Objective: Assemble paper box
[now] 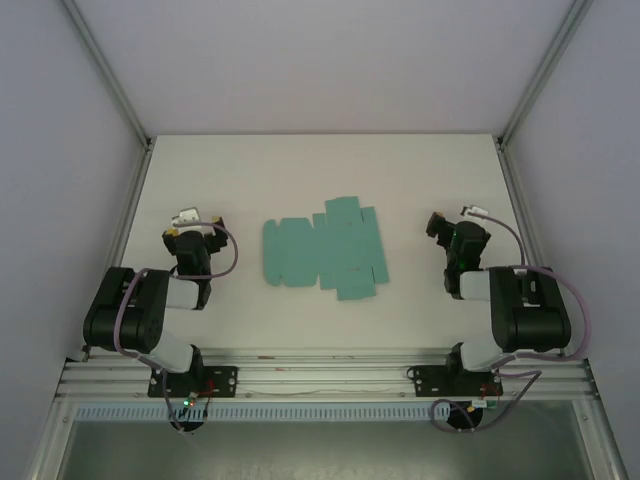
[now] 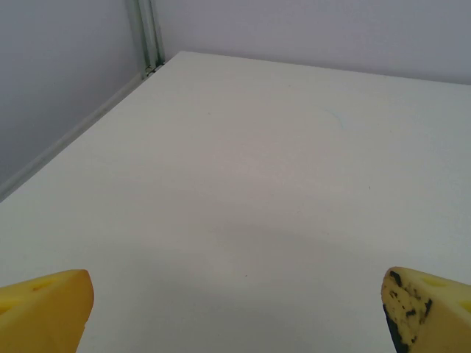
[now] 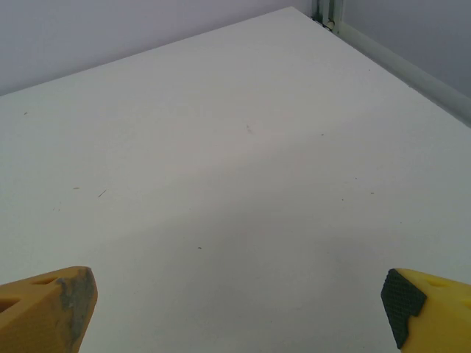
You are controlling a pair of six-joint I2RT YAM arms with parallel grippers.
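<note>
While I watch from above: left gripper point(image 1: 192, 228) near table point(image 1: 250, 170) left edge, yellow fingers point(image 2: 44, 309) spread wide, empty. Mid-table, paper box point(image 1: 325, 255): flat teal-green die-cut sheet, flaps splayed, unfolded. Near right edge, right gripper point(image 1: 452, 230) likewise spread, empty.

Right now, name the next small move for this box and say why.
Probably bring the left end effector inward to the paper box: it lies flat and unfolded on the table, and the right end effector, like the left, stands open, touching nothing.
</note>
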